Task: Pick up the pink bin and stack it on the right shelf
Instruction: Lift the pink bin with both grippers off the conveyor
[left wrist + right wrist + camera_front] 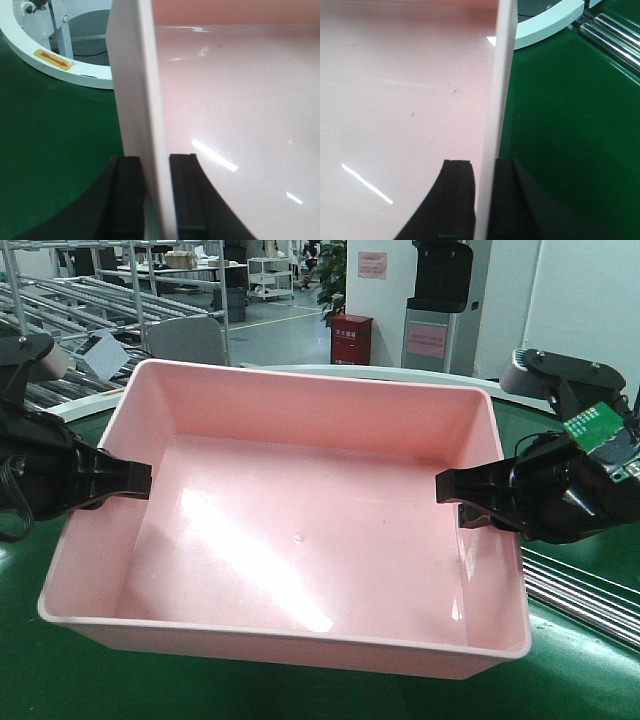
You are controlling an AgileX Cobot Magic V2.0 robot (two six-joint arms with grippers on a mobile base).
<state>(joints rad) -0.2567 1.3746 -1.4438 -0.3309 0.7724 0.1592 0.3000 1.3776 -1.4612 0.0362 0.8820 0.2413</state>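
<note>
The pink bin is wide, shallow and empty, and fills the middle of the front view above the green belt. My left gripper is shut on its left wall, one finger inside and one outside. My right gripper is shut on its right wall the same way. The bin tilts toward the camera. The dark glossy right shelf is out of view.
The green conveyor belt lies under the bin, with a white ring edge at its inner side. Steel rollers run at the right. Roller racks stand at the back left, and a red box and a grey machine behind.
</note>
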